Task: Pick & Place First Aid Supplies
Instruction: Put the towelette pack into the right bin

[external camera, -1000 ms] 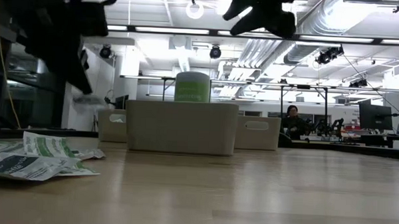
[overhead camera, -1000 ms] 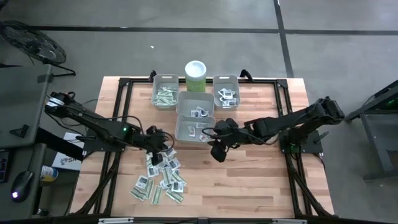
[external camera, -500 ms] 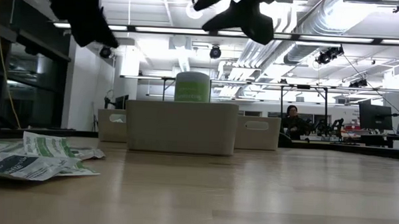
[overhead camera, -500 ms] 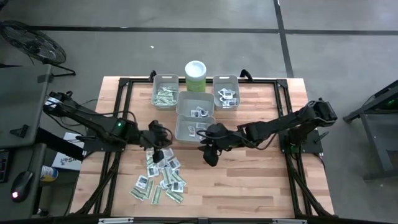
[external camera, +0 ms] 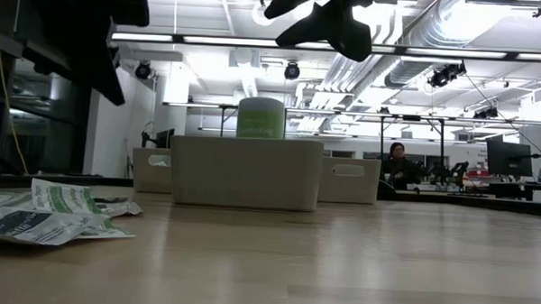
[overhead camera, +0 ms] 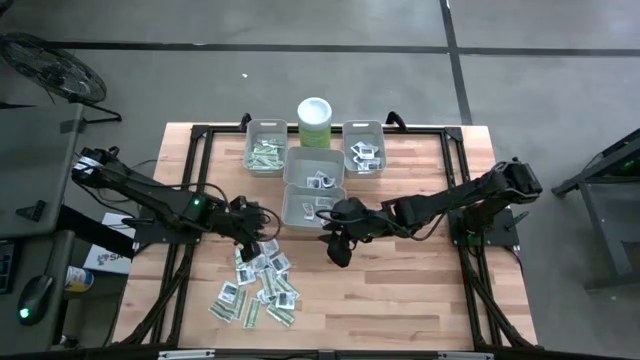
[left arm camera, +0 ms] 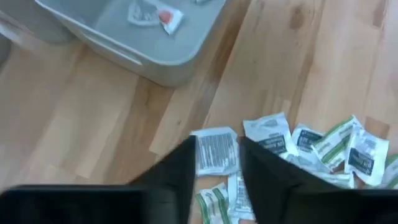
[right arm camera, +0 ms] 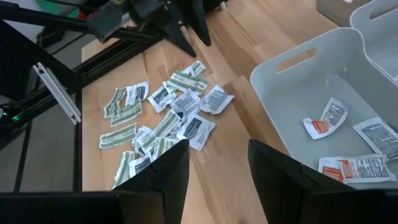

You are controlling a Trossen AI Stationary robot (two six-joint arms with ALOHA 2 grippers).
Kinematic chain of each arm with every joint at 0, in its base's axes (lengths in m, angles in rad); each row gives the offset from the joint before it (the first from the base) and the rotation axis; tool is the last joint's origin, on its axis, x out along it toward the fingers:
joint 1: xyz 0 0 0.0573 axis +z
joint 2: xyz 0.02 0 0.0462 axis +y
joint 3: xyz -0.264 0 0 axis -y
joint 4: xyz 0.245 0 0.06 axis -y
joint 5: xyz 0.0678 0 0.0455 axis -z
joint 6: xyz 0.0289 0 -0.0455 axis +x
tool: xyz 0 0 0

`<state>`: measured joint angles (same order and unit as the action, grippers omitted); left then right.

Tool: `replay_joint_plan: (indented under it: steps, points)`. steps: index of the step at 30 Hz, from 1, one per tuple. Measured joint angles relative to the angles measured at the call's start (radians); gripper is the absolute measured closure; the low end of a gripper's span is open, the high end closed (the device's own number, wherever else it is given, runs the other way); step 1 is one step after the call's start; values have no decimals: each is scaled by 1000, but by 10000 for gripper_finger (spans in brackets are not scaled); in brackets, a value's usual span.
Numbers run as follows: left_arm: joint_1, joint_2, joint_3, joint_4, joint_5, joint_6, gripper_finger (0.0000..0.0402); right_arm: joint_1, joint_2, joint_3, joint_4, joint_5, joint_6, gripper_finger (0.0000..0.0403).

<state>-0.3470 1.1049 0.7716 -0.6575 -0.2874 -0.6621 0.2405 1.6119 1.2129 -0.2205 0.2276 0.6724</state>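
The first aid packets [overhead camera: 258,285] lie in a loose pile on the table's near left; they also show in the low view [external camera: 47,215], the left wrist view [left arm camera: 311,146] and the right wrist view [right arm camera: 165,115]. My left gripper [overhead camera: 256,233] hangs open and empty above the pile's far end; its fingers [left arm camera: 217,180] stand on either side of a white printed packet [left arm camera: 214,151] below them without touching it. My right gripper [overhead camera: 338,246] is open and empty in the air [right arm camera: 217,186], just near of the front grey bin [overhead camera: 292,196].
Four grey bins stand at the table's far middle: one with green strips [overhead camera: 251,143], one with white squares [overhead camera: 381,146], a middle one [overhead camera: 313,156] and the front one with a few packets [right arm camera: 292,62]. A pale green canister [overhead camera: 314,120] stands behind them. A person [external camera: 396,165] sits far off.
My left gripper has risen from the pile toward the far edge, then come back down over the pile's far end. My right gripper has gone a little toward the table's left, toward the pile, and then kept still.
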Motion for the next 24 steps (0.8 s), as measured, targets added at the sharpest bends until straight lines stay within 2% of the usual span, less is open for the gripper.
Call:
replay_joint_plan:
  steps: [4, 7, 12, 16, 19, 24]
  points:
    - [0, 73, 0, 35, 16, 0, 213, 0, 0, 0, -5, 0, 0, 247]
    - [0, 142, 0, 68, 4, -6, 184, 0, 0, 0, -10, 0, 0, 246]
    - [0, 258, 0, 121, 4, -43, 179, 0, -1, 0, -20, 1, 7, 247]
    - [0, 339, 0, 141, 55, -77, 185, 2, -1, 0, -25, 1, 15, 249]
    - [0, 386, 0, 145, 101, -93, 188, 2, -1, 0, -31, -3, 26, 247]
    - [0, 428, -1, 136, 103, -106, 188, 2, -1, 0, -31, -6, 27, 245]
